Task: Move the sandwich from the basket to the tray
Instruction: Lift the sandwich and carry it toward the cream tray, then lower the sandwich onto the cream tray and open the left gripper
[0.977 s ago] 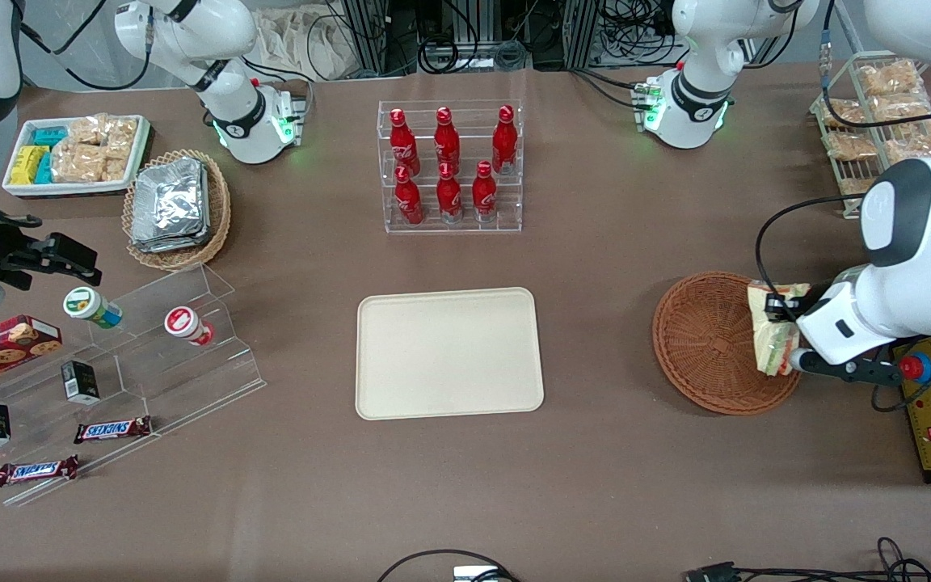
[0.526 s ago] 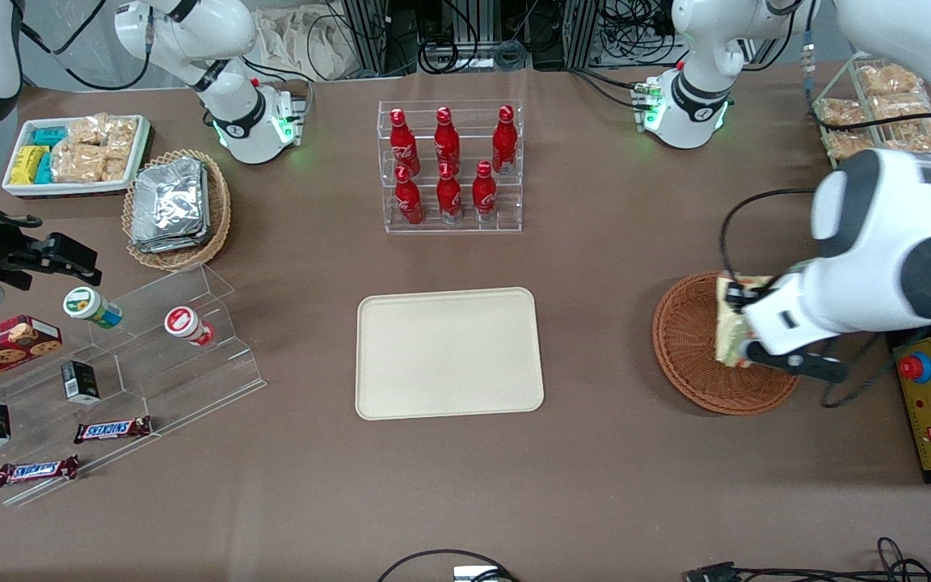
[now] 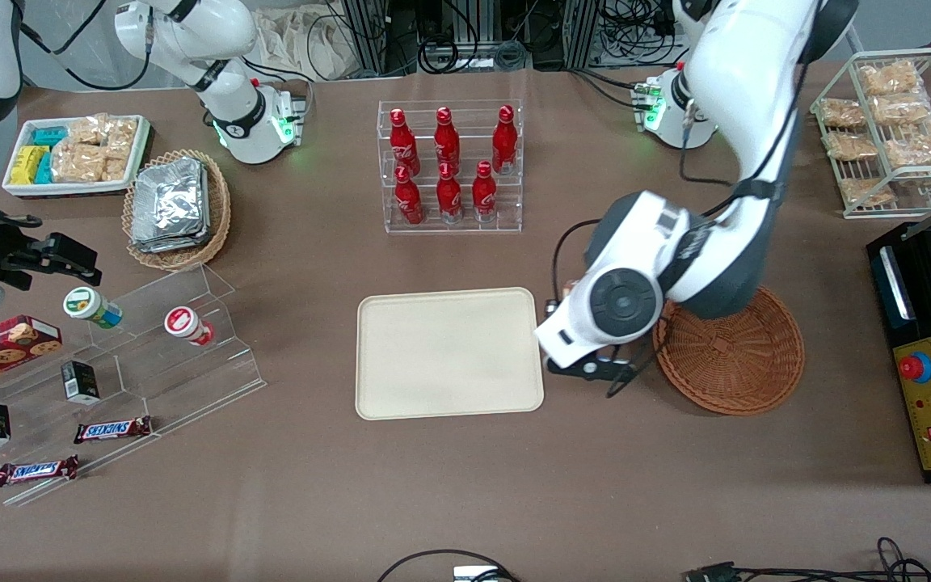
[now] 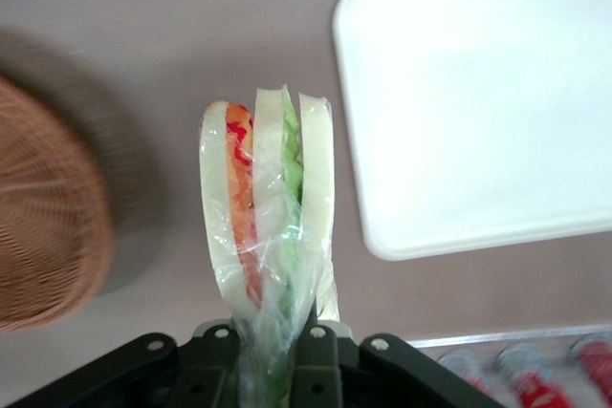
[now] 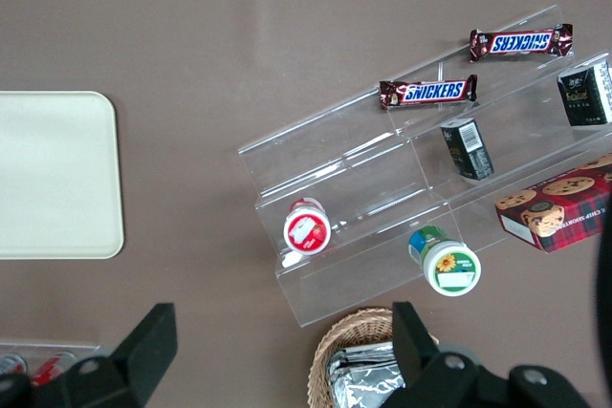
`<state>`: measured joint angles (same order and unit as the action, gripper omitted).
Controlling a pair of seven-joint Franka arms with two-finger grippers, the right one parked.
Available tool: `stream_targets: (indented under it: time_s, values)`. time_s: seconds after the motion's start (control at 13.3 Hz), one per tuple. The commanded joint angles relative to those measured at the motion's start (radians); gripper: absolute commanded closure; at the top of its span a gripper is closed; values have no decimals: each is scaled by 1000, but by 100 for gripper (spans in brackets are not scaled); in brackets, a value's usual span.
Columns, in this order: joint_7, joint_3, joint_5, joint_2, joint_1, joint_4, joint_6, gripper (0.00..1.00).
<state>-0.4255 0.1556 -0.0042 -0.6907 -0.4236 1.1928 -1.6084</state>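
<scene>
Gripper [image 4: 273, 346]: jaws closed on the sandwich [image 4: 268, 226], held above bare table between the tray [image 3: 449, 353] and the basket [image 3: 736, 356]. In the front view the arm's wrist housing hides much of gripper and sandwich; the housing sits just off the tray's edge nearest the basket.

Sandwich: wrapped in clear film, standing on edge in the jaws, orange-red and green layers between white bread. Clear of both tray and basket.

Tray: cream, flat on the table's middle, nothing on it.

Basket: reddish-brown wicker, toward the working arm's end, nothing in it; part of its rim is covered by the arm.

Bottle rack [image 3: 449, 166]: clear acrylic with six red bottles, farther from the front camera than the tray.

Wire rack [image 3: 890, 129]: tan snack packs, at the table's corner by the working arm.

Control box [image 3: 930, 404]: yellow, red button, at the table edge beside the basket.

Acrylic steps [image 3: 122, 364]: cups, small boxes and Snickers bars, toward the parked arm's end.

Foil-pack basket [image 3: 177, 206] and white snack tray [image 3: 73, 153]: same end, farther from the camera.
</scene>
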Motion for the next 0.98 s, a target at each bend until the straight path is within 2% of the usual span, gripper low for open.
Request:
stream_targets:
  time_s: [0.0, 0.38, 0.83, 0.9]
  values:
    - [-38, -11, -19, -111, -34, -68, -48, 100]
    - [-76, -11, -31, -203, -84, -67, -201, 100]
    - [-104, -13, -22, -233, -103, -64, -232, 100]
    - [-102, -13, -22, -233, -103, -62, -232, 71]
